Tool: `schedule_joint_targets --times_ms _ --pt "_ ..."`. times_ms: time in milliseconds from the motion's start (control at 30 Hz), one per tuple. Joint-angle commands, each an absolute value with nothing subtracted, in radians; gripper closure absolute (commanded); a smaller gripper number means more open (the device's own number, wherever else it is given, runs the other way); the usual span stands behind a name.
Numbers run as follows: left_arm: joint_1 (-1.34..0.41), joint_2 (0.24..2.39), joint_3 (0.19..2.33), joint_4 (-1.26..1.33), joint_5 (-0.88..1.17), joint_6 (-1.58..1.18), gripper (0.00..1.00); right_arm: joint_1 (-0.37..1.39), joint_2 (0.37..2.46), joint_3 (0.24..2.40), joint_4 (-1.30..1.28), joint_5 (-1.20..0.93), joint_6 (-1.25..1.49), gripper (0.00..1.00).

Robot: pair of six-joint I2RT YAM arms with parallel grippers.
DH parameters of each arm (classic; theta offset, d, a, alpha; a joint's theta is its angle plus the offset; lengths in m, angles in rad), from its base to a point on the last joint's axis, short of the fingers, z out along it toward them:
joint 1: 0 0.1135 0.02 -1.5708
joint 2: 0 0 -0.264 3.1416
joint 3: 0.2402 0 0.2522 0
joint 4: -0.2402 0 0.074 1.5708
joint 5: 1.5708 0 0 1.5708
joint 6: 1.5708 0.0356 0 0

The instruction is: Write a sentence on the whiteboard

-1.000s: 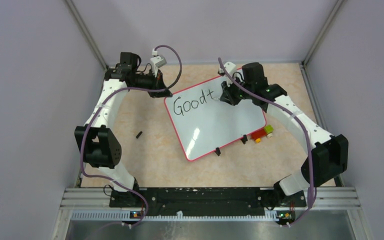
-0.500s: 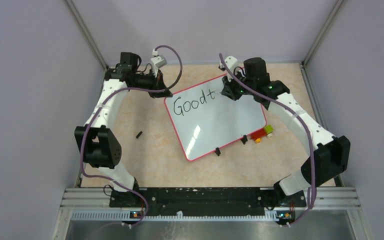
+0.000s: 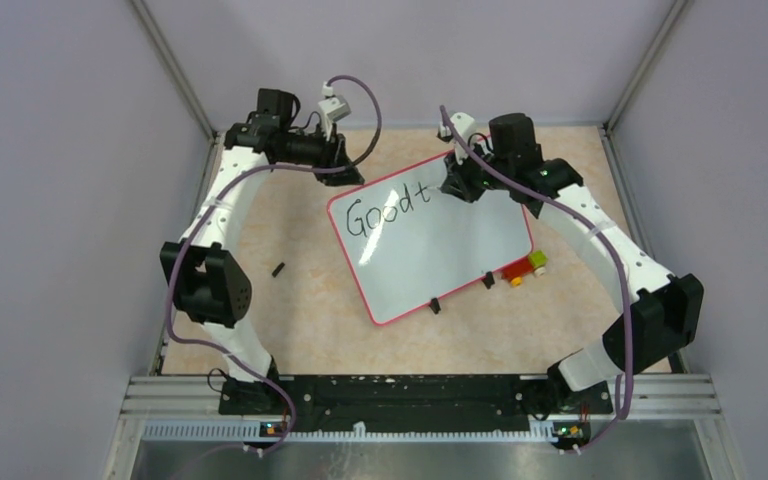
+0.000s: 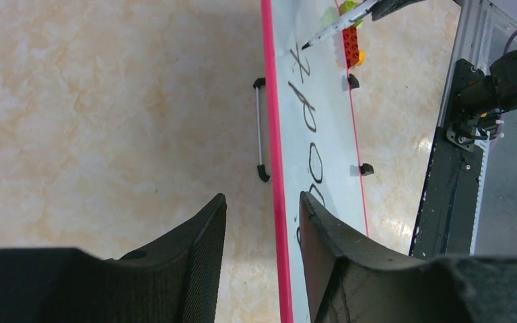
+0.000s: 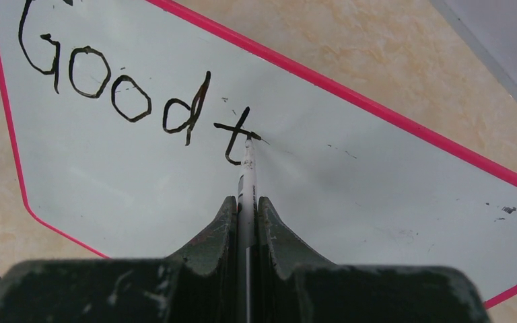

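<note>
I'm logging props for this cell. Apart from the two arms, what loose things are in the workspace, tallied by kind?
whiteboard: 1
marker: 1
block cluster: 1 (red, yellow and green; single blocks too small to count)
black piece: 1
Total: 4

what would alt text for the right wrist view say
The right arm's fingers pinch a white marker, its tip at the "t" after "Good" in black lettering on a red-framed whiteboard. Beige tabletop shows beyond the board.
</note>
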State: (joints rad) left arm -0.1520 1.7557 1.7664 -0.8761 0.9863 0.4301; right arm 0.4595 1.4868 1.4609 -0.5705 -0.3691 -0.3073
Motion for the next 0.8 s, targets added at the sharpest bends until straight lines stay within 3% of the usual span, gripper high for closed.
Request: schedule_joint_targets --times_ms 0,167,333,567,667,767 --pt "-0.208 1.814 1.860 -0.847 1.016 0.383 0.50 0.448 1.438 1.514 -0.567 -0.404 -0.327 1.00" --pt "-0.256 1.897 1.944 -0.856 1.009 0.354 0.45 0.439 1.433 1.533 -0.585 -0.429 -0.337 1.00" --pt "-0.291 1.948 1.981 -0.864 1.006 0.350 0.49 0.429 1.434 1.542 -0.597 -0.442 -0.359 1.00" --pt "-0.314 1.967 1.988 -0.894 1.028 0.388 0.90 0.416 1.433 1.536 -0.617 -0.424 -0.421 1.00" --pt "-0.316 1.968 1.990 -0.911 1.021 0.410 1.00 0.408 1.429 1.536 -0.633 -0.438 -0.441 1.00" --pt "-0.318 1.968 1.990 -0.928 1.013 0.426 1.00 0.408 1.426 1.539 -0.640 -0.442 -0.455 1.00"
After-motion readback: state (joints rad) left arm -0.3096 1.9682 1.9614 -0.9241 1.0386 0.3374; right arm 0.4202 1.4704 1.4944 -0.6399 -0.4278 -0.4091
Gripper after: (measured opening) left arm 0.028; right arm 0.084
